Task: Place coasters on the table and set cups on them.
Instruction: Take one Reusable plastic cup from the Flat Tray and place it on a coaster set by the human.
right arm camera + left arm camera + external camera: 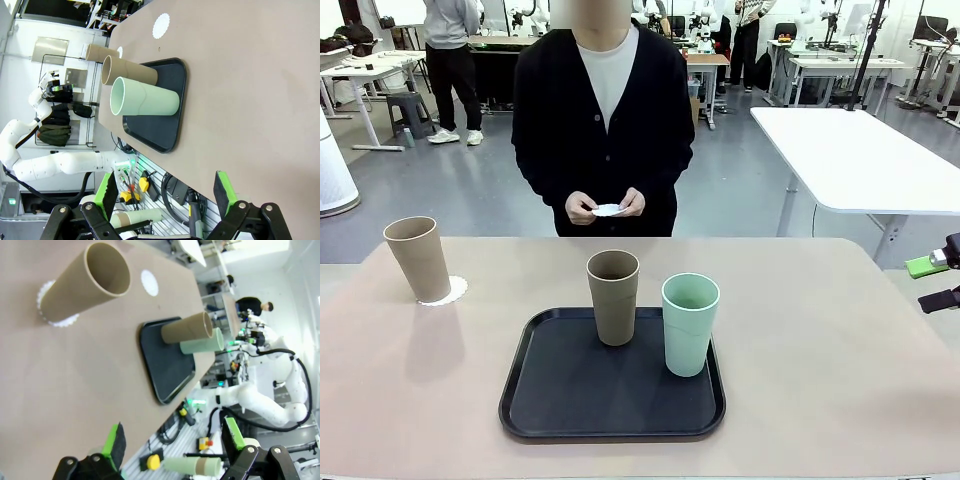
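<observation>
While left hand, right hand agape, empty: tan cup, mint cup upright on tray.

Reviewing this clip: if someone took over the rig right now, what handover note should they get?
Left pincer: open, empty, clear of the cups.
Right pincer: open, empty, by the table's right edge.
Person's hands: holding the held coaster just beyond the far edge.
Done: the left tan cup stands on the first coaster at the left of the table. The bare coaster lies flat near the far edge.
Left: the second tan cup and the mint cup stand on the black tray. Lay the held coaster, then set both cups on coasters.
</observation>
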`<state>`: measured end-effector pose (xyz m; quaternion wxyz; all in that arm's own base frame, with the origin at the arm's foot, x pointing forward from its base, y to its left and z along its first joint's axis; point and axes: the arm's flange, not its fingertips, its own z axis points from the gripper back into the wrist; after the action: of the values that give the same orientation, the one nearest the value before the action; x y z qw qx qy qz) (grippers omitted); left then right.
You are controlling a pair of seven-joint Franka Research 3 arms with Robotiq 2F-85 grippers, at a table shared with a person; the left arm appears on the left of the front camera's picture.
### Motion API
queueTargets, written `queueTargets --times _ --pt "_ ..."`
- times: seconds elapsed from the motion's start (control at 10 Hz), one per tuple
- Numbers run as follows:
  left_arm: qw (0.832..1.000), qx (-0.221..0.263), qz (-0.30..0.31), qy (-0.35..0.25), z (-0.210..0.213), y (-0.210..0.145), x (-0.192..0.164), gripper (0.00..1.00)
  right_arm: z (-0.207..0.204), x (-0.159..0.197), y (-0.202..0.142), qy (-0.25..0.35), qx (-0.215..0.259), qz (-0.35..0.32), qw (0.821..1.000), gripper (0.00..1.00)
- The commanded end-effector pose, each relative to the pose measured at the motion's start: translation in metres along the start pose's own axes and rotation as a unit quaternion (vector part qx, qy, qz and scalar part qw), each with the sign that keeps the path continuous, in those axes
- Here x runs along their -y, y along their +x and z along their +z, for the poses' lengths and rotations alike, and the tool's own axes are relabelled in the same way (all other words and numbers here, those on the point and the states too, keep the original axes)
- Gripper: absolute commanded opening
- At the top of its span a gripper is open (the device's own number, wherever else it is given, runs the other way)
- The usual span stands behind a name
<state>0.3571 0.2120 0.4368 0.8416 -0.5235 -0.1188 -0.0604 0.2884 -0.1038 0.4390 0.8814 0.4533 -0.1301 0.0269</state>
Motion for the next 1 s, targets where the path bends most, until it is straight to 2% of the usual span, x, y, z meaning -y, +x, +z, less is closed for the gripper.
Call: queueTargets --times 0.0,0.2,0.4,0.6,0.8,0.9 --pt "1.0 0.004 0.002 -0.003 0.0 -0.001 0.001 1.0 0.0 0.0 0.0 0.005 0.002 0.001 1.0 1.0" --pt "1.0 0.0 0.0 0.0 0.0 0.0 0.0 1.0 0.0 0.0 0.0 0.005 0.002 0.001 1.0 1.0" --pt "0.997 0.005 -0.047 0.059 -0.008 0.017 0.032 1.0 0.0 0.0 0.0 0.005 0.002 0.001 1.0 1.0" --pt "0.984 0.0 -0.109 0.139 -0.031 0.029 0.082 1.0 0.0 0.0 0.0 0.005 0.002 0.001 1.0 1.0" --pt "0.969 -0.049 -0.162 0.179 -0.061 0.036 0.122 1.0 0.0 0.0 0.0 0.005 0.002 0.001 1.0 1.0" --pt "0.954 -0.067 -0.205 0.206 -0.083 0.036 0.138 1.0 0.0 0.0 0.0 0.005 0.002 0.001 1.0 1.0"
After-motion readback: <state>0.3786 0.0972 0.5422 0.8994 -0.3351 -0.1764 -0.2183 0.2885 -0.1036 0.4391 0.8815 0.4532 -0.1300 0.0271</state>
